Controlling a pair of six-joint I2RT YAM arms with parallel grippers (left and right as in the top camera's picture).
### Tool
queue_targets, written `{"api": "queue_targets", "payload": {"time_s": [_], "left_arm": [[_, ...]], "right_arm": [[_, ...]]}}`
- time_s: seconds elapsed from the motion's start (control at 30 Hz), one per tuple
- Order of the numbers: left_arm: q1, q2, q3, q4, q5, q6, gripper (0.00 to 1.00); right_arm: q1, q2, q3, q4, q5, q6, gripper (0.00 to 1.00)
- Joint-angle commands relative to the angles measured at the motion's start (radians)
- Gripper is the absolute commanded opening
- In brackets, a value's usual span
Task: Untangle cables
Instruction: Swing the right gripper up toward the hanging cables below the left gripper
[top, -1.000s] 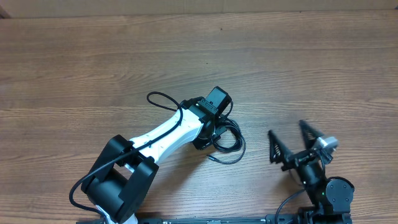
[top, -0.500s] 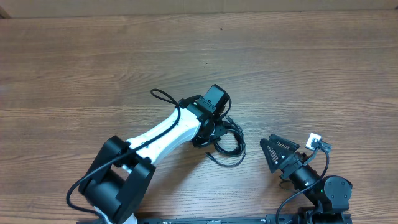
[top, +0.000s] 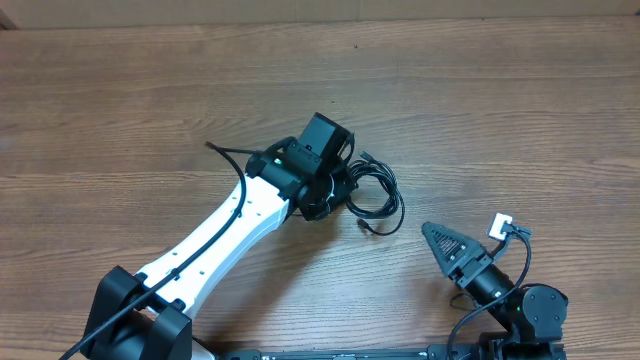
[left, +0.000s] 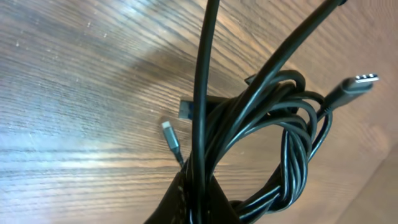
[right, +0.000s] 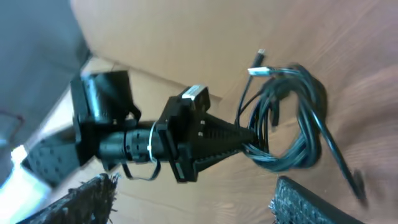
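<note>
Overhead, the left gripper (top: 332, 192) is clamped on a small coil of thin black cables (top: 378, 192) near the middle of a brown wood-grain table (top: 150, 100), one plug end trailing loose. The right gripper (right: 199, 199) waits near the front edge, fingers spread and empty, and the print on its white tag (top: 503, 224) is too small to read. A tan panel (top: 300, 8) borders the table's far side.

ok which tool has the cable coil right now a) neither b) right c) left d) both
c, the left tool is shut on the coil of cables, while the right tool stands open and apart from it
</note>
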Motion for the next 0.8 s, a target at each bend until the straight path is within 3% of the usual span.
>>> {"api": "queue_targets", "payload": {"time_s": [0.0,0.17,0.47,0.6,0.77], "left_arm": [[0.005,-0.023,0.027,0.006,0.023,-0.249,0.04],[0.005,-0.023,0.027,0.028,0.092,-0.389,0.04],[-0.004,-0.023,0.027,0.108,0.248,-0.345,0.04],[-0.017,-0.023,0.027,0.107,0.290,-0.274,0.04],[-0.025,-0.023,0.027,0.107,0.329,-0.190,0.04]], "right_arm": [[0.006,-0.003,-0.010,-0.028,0.012,0.261,0.77],[0.006,0.009,-0.010,-0.034,0.002,0.327,0.83],[0.006,0.161,-0.010,-0.031,0.070,0.302,0.83],[0.006,0.241,-0.010,-0.024,0.143,0.214,0.73],[0.006,0.290,-0.010,-0.019,0.186,0.137,0.55]]}}
